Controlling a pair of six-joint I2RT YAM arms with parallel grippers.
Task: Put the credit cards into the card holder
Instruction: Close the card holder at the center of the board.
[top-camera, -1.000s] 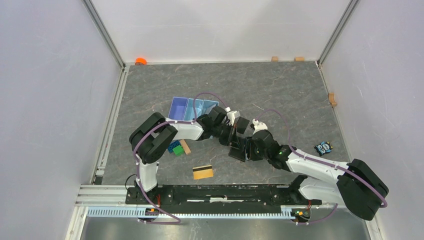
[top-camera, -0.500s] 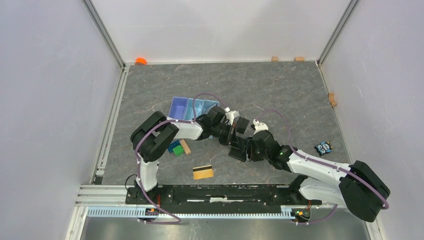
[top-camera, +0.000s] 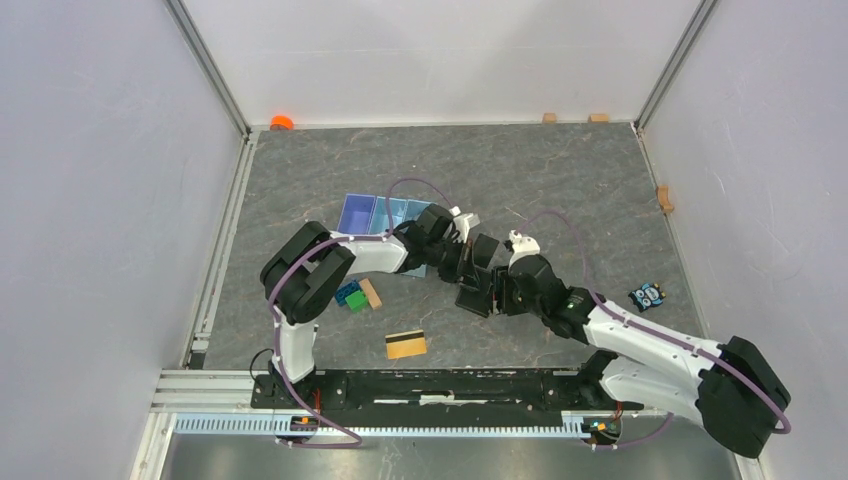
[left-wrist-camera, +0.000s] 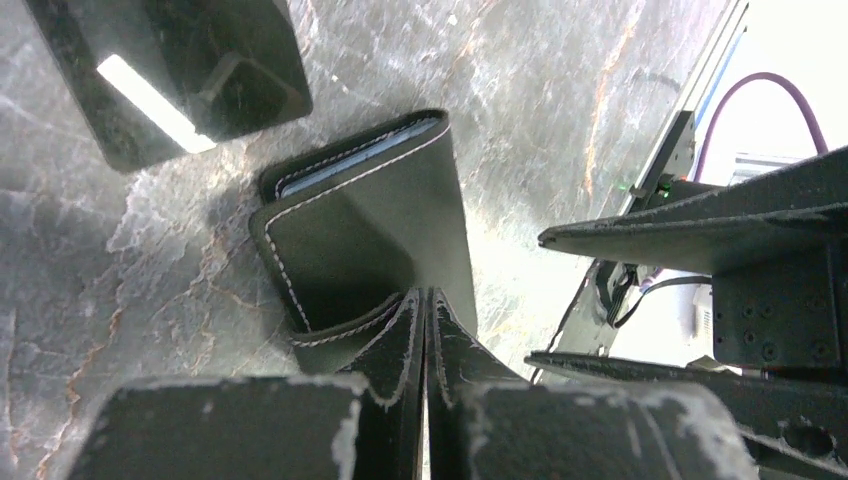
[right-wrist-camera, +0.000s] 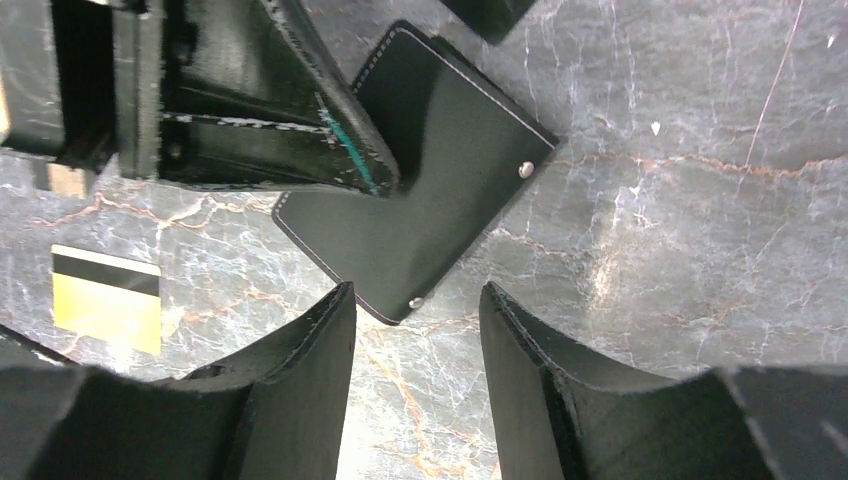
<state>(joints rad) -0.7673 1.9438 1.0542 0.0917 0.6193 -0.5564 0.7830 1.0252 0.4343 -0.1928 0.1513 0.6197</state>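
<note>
The left gripper (left-wrist-camera: 425, 310) pinches the flap of the holder (left-wrist-camera: 370, 220), which lies flat just ahead of the right gripper (right-wrist-camera: 415, 330), jaws spread open and one corner pointing into their gap, while the gold card (top-camera: 406, 344) sits well apart to its left, long side crosswise.

Black card holder (right-wrist-camera: 450, 180) with pale stitching is lying flat on the table (top-camera: 560, 180), turned cornerwise, roughly mid-table. One gold credit card (top-camera: 406, 344) with a dark stripe is sitting flat nearer the front edge, well apart from it.
</note>
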